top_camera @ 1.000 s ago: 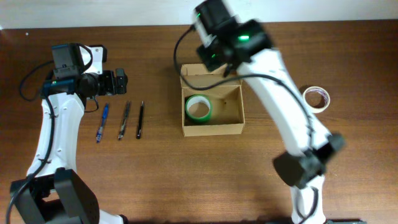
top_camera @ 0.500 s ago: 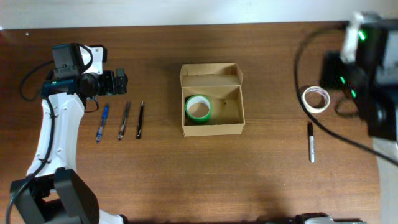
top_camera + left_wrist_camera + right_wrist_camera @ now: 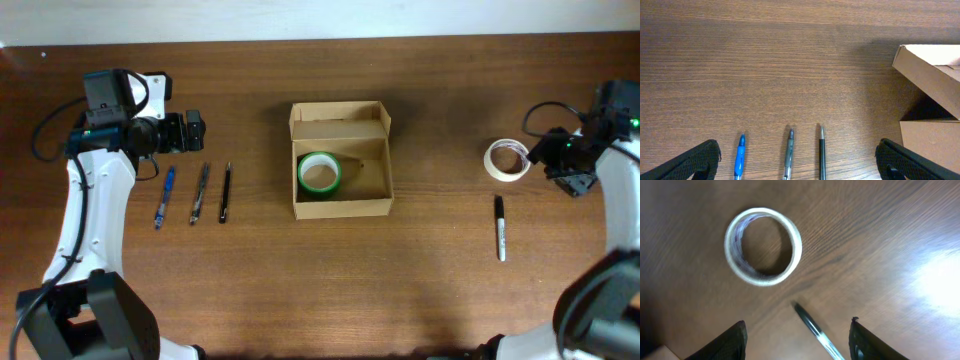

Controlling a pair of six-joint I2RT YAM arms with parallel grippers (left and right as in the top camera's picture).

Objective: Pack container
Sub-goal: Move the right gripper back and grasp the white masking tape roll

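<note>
The tan cardboard container (image 3: 341, 165) sits open at the table's middle, its flap lid folded back, with a green tape roll (image 3: 320, 173) in its left half. Its corner shows in the left wrist view (image 3: 935, 95). A white tape roll (image 3: 507, 158) and a black marker (image 3: 499, 227) lie at the right; both show in the right wrist view, the roll (image 3: 763, 246) and the marker (image 3: 815, 330). A blue pen (image 3: 164, 196), a grey pen (image 3: 200, 192) and a black pen (image 3: 226, 191) lie at the left. My left gripper (image 3: 192, 131) is open and empty above the pens. My right gripper (image 3: 552, 152) is open and empty beside the white roll.
The wooden table's far edge (image 3: 320, 42) runs along the top, with a pale wall behind it. The three pens also show in the left wrist view: blue (image 3: 740, 157), grey (image 3: 788, 155), black (image 3: 822, 155).
My right arm has swung from over the container across to the far right of the table, and its gripper now hovers by the white tape roll. The left arm has not moved.
</note>
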